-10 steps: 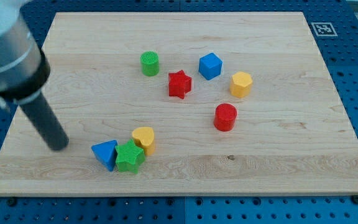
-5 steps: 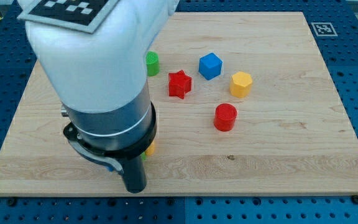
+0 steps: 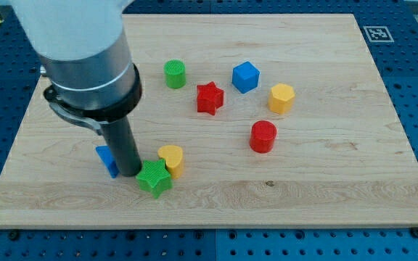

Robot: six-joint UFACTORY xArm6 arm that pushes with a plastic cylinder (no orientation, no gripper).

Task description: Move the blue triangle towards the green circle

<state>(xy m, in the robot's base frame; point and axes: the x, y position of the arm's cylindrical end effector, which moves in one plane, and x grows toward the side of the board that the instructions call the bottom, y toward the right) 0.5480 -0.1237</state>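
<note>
The blue triangle (image 3: 107,160) lies at the board's lower left, mostly hidden behind my rod. My tip (image 3: 130,174) rests on the board right against the triangle's right side, between it and the green star (image 3: 154,178). The green circle (image 3: 174,74) stands well above, toward the view's top centre, apart from my tip. A yellow heart (image 3: 171,159) sits just right of my rod, touching the green star.
A red star (image 3: 210,98), a blue cube (image 3: 245,76), a yellow hexagon (image 3: 281,98) and a red cylinder (image 3: 263,135) stand at centre right. The arm's wide body (image 3: 78,43) covers the board's upper left. The wooden board (image 3: 339,174) ends near the bottom.
The arm swung from the left across the bottom edge, then up to between the blue triangle and green star. The triangle has shifted left, the green star slightly up and right.
</note>
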